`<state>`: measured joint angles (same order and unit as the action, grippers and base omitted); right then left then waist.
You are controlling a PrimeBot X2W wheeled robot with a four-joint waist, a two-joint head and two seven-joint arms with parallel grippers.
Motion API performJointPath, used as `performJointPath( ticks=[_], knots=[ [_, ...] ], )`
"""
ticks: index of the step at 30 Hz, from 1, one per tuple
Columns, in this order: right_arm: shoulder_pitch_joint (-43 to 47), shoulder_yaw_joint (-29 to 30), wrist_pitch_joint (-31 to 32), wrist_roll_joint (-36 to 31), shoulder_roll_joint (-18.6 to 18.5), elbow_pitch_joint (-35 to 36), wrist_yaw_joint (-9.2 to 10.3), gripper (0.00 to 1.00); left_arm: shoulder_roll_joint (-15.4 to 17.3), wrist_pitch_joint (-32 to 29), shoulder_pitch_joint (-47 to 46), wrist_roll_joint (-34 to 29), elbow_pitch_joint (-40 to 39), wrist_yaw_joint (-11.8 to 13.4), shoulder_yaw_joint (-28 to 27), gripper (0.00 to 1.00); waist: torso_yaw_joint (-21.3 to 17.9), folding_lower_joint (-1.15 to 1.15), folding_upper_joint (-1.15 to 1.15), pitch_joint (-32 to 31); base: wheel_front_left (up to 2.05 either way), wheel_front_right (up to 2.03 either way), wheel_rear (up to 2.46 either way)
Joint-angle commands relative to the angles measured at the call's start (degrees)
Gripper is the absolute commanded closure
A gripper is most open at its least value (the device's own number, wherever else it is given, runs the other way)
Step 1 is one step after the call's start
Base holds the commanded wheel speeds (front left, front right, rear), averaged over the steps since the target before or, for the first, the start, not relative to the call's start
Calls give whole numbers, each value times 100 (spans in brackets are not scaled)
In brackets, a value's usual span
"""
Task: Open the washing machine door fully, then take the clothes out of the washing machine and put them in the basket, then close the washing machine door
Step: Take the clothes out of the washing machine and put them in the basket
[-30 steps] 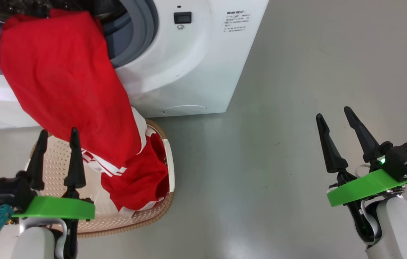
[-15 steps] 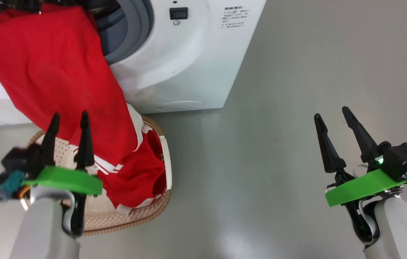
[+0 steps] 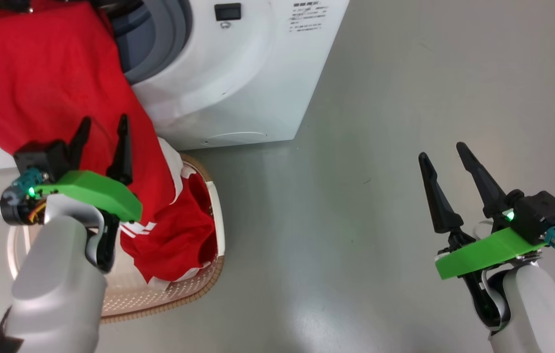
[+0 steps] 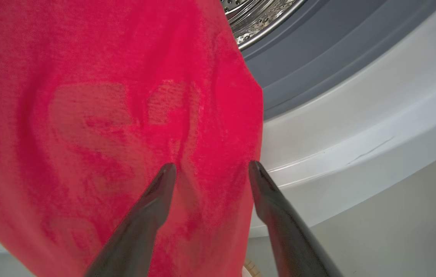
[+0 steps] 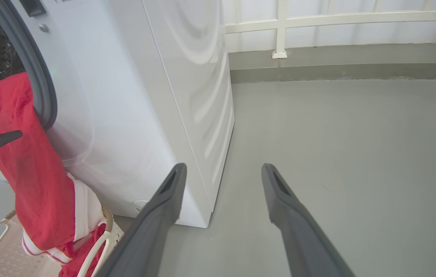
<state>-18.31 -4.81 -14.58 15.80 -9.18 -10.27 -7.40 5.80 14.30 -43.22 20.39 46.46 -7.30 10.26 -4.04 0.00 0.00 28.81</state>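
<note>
The left arm comes up from the lower left of the head view as a pale forearm, bent at the wrist under a green plate. Its left pincer (image 3: 103,122) points up toward the hanging cloth. The two dark fingers are spread and hold nothing. In the left wrist view the left pincer (image 4: 212,166) has both tips in front of the red fabric; whether they touch it I cannot tell.

The right arm is low at the lower right, well apart from the machine. The right pincer (image 3: 441,152) is over the bare grey floor (image 3: 356,196), its fingers also spread and empty (a small green light shines at its wrist).

The clothes (image 3: 52,83) hang out of the open mouth of the washing machine (image 3: 238,73), over the grey seal (image 3: 160,44) and down the white front. Their lower end, with white stripes, lies inside the basket (image 3: 216,215). The basket stands on the floor just before the machine.

On the front of the machine there are some lines of grey print (image 3: 307,22), too small to read, and near them a small black rectangle (image 3: 227,11).

In the right wrist view the right pincer (image 5: 223,167) looks past the machine's corner.
</note>
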Motion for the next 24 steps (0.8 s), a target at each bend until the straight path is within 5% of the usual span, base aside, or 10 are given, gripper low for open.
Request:
performJointPath(
  ticks=[1, 10, 11, 14, 15, 24],
  knots=[
    [-11, -132, -42, -40, 6, 117, -9, 0, 244, 70, -148, 38, 19, -18, -97, 0, -24, 0, 0, 4, 0, 0, 0],
    [-34, -162, -42, -38, 16, 119, -9, 0, 341, 70, -691, 137, 795, -18, 30, 0, -89, 0, 0, 35, 0, 0, 0],
    [-39, -167, -42, -40, 20, 123, -9, 0, 348, 70, -736, 157, 851, -18, 41, 5, -93, 0, 0, 42, 0, 0, 0],
    [-53, -177, -42, -42, 33, 132, -9, 0, 369, 70, -832, 206, 974, -18, 93, 91, -107, 0, 0, 57, 0, 0, 0],
    [-56, -176, -42, -42, 32, 134, -9, 0, 374, 70, -854, 224, 999, -18, 114, 100, -106, 0, 0, 59, 0, 0, 0],
    [-68, -118, -42, -50, 19, 143, -9, 0, 433, 70, -810, 436, 884, -18, 239, 100, -52, 0, 0, 75, 0, 0, 0]
  ],
)
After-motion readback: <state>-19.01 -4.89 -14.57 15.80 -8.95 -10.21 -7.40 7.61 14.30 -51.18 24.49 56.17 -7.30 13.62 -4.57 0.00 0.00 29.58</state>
